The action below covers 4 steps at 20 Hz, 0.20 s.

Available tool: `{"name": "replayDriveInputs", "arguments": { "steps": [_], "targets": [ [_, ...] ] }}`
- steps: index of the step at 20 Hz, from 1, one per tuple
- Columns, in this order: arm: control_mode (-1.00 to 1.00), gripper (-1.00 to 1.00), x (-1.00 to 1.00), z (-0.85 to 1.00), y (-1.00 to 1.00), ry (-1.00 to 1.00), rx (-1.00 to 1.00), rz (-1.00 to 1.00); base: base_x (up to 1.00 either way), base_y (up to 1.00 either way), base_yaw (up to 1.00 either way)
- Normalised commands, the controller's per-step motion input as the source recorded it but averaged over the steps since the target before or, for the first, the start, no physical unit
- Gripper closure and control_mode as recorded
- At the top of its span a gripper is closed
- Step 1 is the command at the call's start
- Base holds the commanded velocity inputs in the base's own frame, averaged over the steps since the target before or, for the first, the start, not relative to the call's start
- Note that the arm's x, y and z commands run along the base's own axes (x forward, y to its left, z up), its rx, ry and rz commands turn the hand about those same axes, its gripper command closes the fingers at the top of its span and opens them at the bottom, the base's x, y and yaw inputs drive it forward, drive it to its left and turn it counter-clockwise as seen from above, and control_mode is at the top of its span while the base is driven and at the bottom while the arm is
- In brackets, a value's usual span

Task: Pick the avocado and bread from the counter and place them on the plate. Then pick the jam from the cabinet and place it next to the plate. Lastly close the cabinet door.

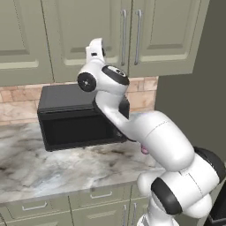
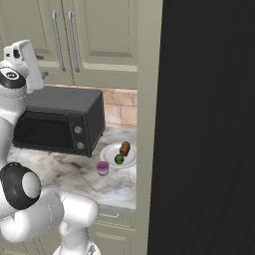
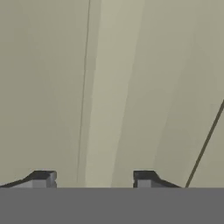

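While the pincer (image 1: 98, 44) is raised against the olive-green panelled cabinet door (image 1: 88, 35) in the left base view, the closing step seems in hand; next, press the door flush. Well below it, the right base view shows the dark green oval avocado (image 2: 119, 159) and reddish-brown bread (image 2: 124, 148) on the round white plate (image 2: 110, 149), the purple jam jar (image 2: 102, 168) beside it. Hand view: jaws apart, empty, green panelling ahead.
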Motion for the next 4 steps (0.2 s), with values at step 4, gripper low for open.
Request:
{"name": "replayDriveInputs", "arguments": {
  "steps": [4],
  "targets": [
    [-1.00, -1.00, -0.77, 0.00, -0.19, -0.05, -0.08, 0.04, 0.00, 0.00, 0.00]
  ]
}}
